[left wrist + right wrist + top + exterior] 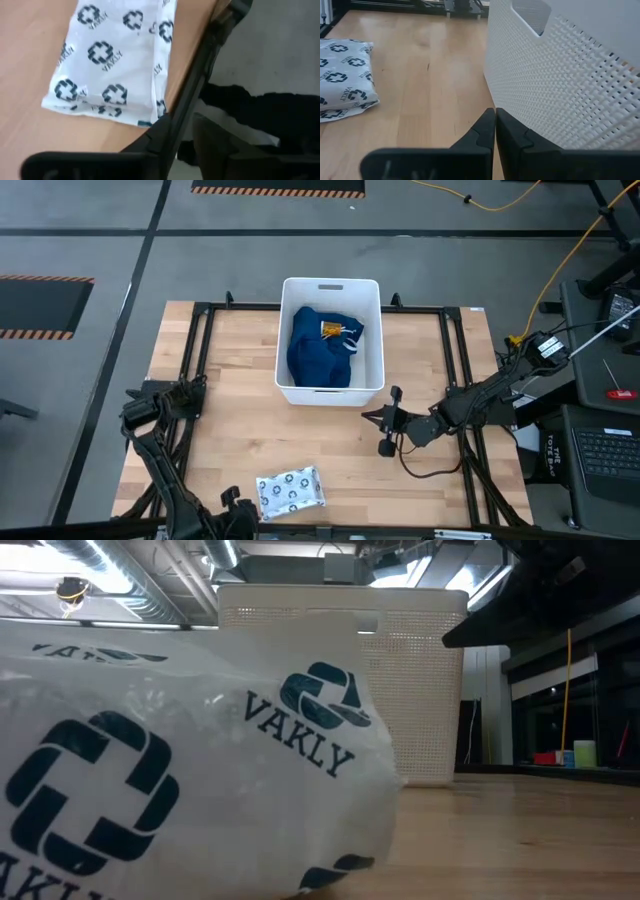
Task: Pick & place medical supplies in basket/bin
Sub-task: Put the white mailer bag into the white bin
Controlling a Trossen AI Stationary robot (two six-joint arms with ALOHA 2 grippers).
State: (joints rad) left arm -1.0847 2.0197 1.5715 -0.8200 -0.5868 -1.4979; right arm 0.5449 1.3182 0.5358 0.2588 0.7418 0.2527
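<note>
Pale wooden tabletop (230, 420) held a white perforated plastic bin (371, 340), dark blue cloth (315, 355) inside. Beside it the right gripper (383, 420) waited pressed together. The white ring-printed packet (290, 491) lay near the left gripper (180, 135), whose finger spread was slight.

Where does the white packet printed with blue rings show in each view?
High view: white packet near the table's front edge.
Low view: fills the left foreground.
Left wrist view: upper left.
Right wrist view: left edge.
Shared landmark: white tub, absent from the left wrist view.
</note>
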